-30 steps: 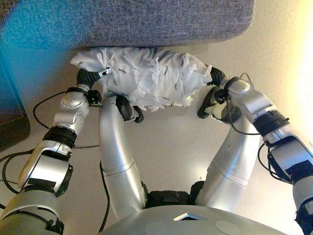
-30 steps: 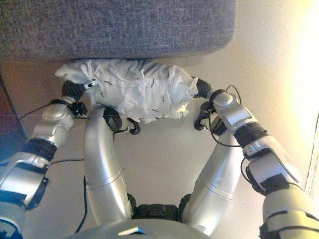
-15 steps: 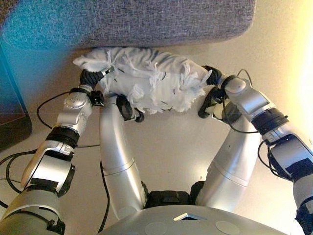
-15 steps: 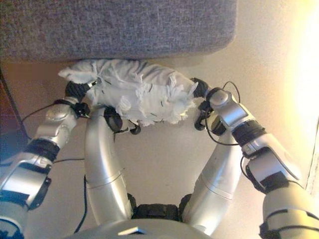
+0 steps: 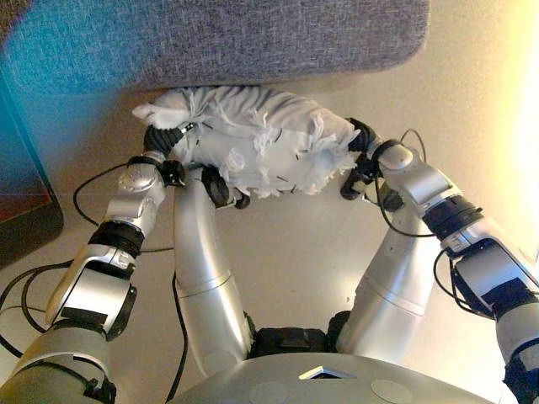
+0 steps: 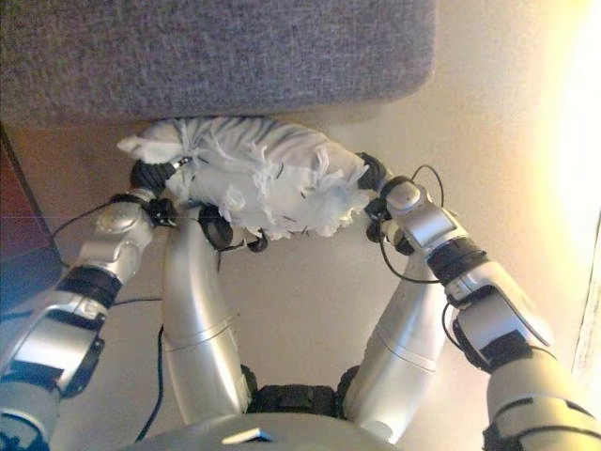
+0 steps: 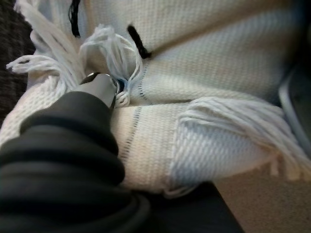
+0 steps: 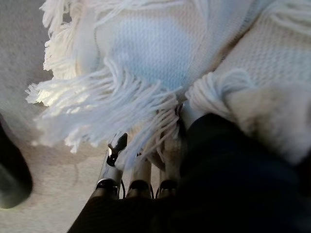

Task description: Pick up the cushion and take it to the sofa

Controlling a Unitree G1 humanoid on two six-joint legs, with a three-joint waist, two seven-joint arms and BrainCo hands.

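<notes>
A white woven cushion [image 5: 261, 143] with fringes and black stitches hangs between my two hands, just below the front edge of the grey sofa [image 5: 219, 38]. My left hand [image 5: 164, 137] presses on its left end. In the left wrist view the cushion [image 7: 218, 73] fills the frame past the dark cover [image 7: 63, 145]. My right hand [image 5: 362, 139] presses on its right end. In the right wrist view its fingers [image 8: 141, 174] lie straight under the fringe of the cushion [image 8: 160, 48].
A dark piece of furniture [image 5: 25, 210] stands on the left beside the sofa. Beige floor [image 5: 295, 244] lies under the cushion and between my arms. Bright light falls on the floor at the right.
Both hands have moved inward toward each other and the cushion is squeezed narrower. It stays at the sofa's front edge.
</notes>
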